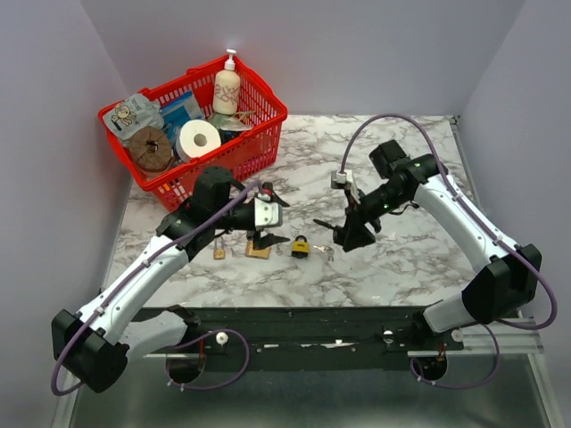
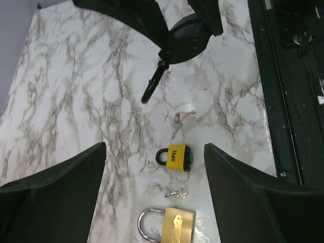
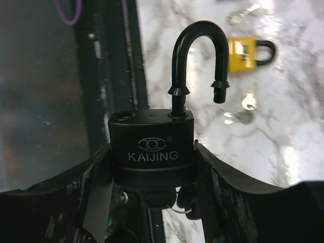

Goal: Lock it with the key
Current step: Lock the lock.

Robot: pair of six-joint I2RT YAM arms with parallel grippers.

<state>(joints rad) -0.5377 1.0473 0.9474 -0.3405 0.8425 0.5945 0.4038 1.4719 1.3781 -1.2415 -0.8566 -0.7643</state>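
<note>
My right gripper [image 1: 350,236] is shut on a black KAIJING padlock [image 3: 152,144] and holds it above the table. Its shackle [image 3: 198,55] stands open, and a key with a ring [image 3: 172,195] sits in its underside. In the left wrist view the held padlock [image 2: 185,38] hangs at the top with its shackle pointing down. My left gripper [image 2: 154,202] is open and empty above a brass padlock [image 2: 172,225] and a small loose key [image 2: 178,192]. A yellow padlock [image 2: 175,157], closed, lies just beyond them; it also shows in the top view [image 1: 301,247].
A bunch of keys [image 2: 181,119] lies past the yellow padlock. A second small brass padlock [image 1: 219,253] lies to the left. A red basket [image 1: 268,120] of household items stands at the back left. The table's black front rail [image 1: 312,334] runs along the near edge.
</note>
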